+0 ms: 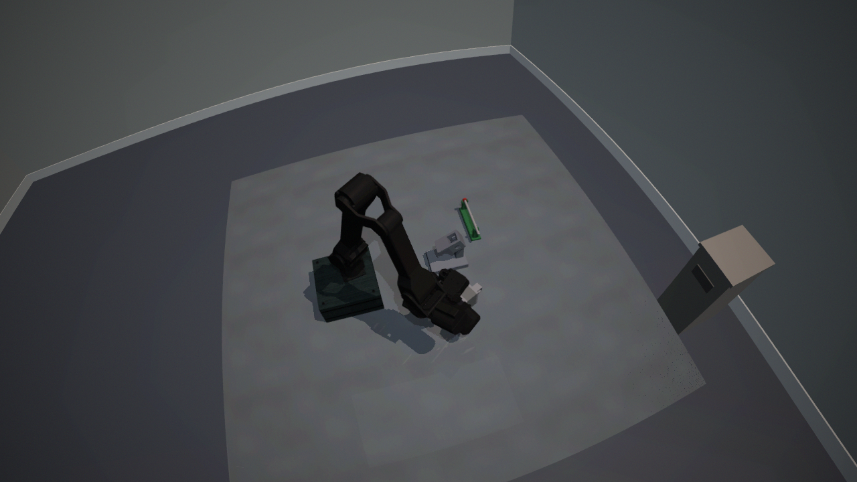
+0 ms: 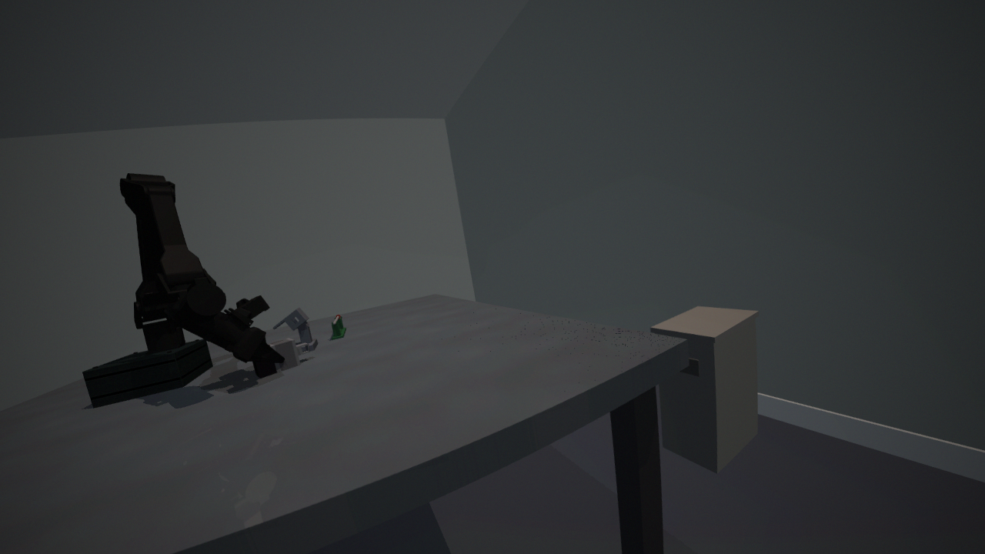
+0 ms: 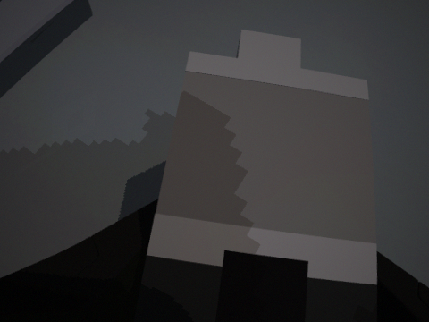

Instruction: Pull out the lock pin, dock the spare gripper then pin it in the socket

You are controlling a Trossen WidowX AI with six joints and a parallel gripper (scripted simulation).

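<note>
The spare gripper [image 1: 473, 292] [image 2: 286, 352] [image 3: 277, 161], a pale block with a dark rear part and a small spigot, lies on the table. My gripper [image 2: 268, 362] [image 3: 246, 222] is low over it and shut on its body, one finger against each side in the wrist view. The fingertips are hidden in the top view. The grey mount's tilted socket [image 1: 447, 243] [image 2: 296, 318] stands beside it, with no pin seen through it. The red-headed lock pin [image 1: 471, 217] rests on a green holder [image 1: 475, 237] [image 2: 337, 330] beyond the mount.
The mount's pale base plate [image 1: 453, 264] [image 3: 40, 33] is close to my gripper, at the upper left in the wrist view. The arm's dark base block [image 1: 347, 293] [image 2: 148, 375] is behind. A beige box [image 1: 736, 254] [image 2: 736, 392] stands beyond the table's edge.
</note>
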